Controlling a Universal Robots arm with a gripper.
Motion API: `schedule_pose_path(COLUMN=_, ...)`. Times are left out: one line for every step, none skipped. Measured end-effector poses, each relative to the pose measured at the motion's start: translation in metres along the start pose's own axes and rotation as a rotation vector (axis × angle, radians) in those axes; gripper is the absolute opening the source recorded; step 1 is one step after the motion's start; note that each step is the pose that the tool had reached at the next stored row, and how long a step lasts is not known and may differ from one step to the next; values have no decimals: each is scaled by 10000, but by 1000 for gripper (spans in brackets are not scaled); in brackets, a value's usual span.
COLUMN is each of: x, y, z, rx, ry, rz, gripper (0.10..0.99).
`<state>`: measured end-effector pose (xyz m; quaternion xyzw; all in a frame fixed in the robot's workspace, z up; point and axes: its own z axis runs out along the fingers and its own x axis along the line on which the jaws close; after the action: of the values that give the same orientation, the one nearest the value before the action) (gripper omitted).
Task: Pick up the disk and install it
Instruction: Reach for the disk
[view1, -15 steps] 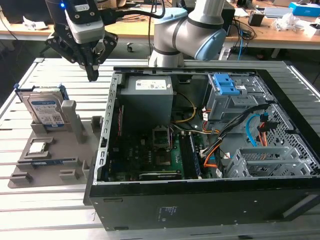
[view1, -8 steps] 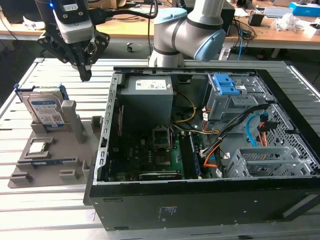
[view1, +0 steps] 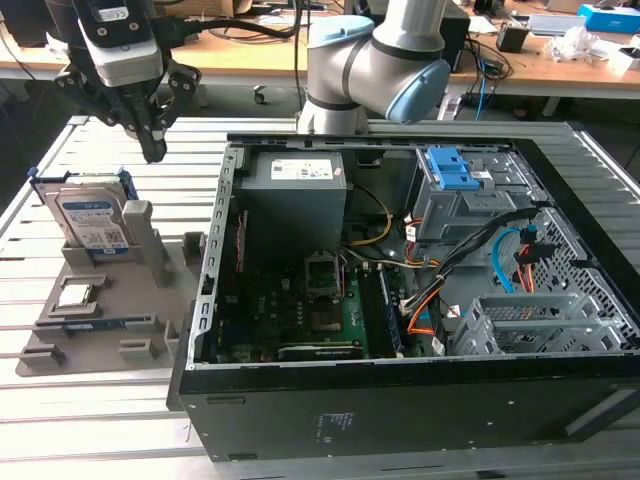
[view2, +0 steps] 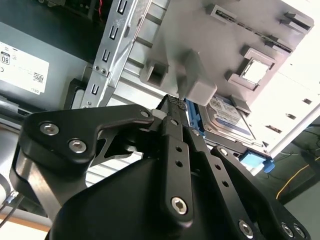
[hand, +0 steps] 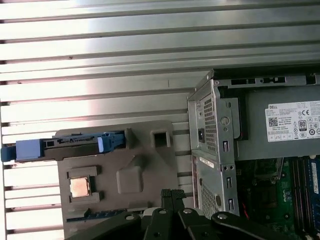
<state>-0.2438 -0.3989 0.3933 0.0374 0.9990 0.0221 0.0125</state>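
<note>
My gripper (view1: 153, 150) hangs pinched shut on nothing, at one o'clock above the disk (view1: 90, 215) in the exterior view. The disk stands on edge in its grey fixture (view1: 120, 292), presumably so its top edge offers a grasp.

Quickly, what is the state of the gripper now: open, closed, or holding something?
The gripper: closed, holding nothing; the disk stands apart in its grey holder.
</note>
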Motion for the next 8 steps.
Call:
schedule_pose_path(x=15, y=-1, z=-1, rx=0, ry=0, rz=0, gripper=106)
schedule_pose_path(x=29, y=-2, z=-1, rx=0, ry=0, rz=1, gripper=106)
schedule_pose_path(x=46, y=-4, z=-1, rx=0, ry=0, rz=0, gripper=106)
schedule_pose_path(x=57, y=-4, z=-2, rx=0, ry=1, rz=0, gripper=106)
schedule_pose_path(x=92, y=-7, z=-3, rx=0, ry=0, rz=1, gripper=106)
schedule_pose_path(x=111, y=-8, z=-3, rx=1, ry=0, rz=1, gripper=106)
schedule_pose_path(x=137, y=-10, z=-4, rx=0, ry=0, rz=1, gripper=106)
schedule_pose_path(x=152, y=-11, z=-4, rx=0, ry=0, rz=1, gripper=106)
